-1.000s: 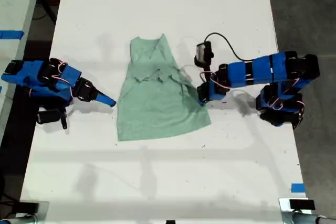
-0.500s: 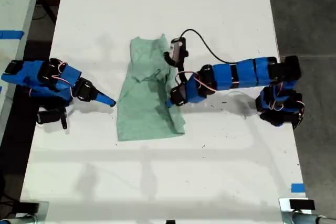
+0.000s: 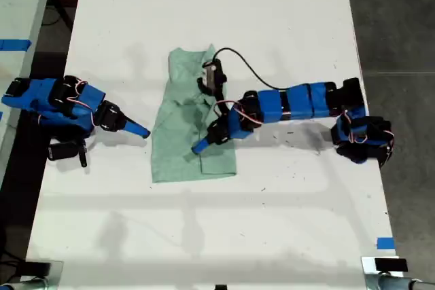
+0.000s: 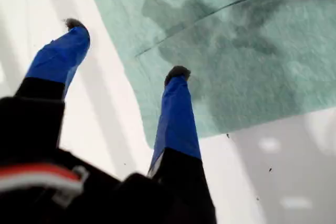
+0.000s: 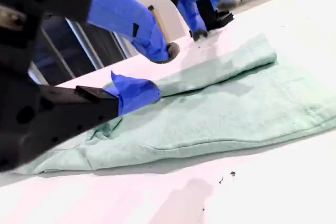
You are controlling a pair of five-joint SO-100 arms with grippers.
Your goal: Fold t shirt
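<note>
Farther across the t shirt (image 3: 178,157) than before: my second gripper (image 3: 202,145).
T shirt lies on the surface (image 3: 272,18), long axis up-down in the exterior view, neck uppermost; arm outstretched, fingers parted, empty.

t shirt (image 3: 182,127) | pale mint-green soft fabric | lies flat on the white bench, neck end toward the exterior view's top | the exterior view's right side folded over onto the middle, narrow lengthwise shape | sleeves seemingly tucked in, hard to tell
</note>
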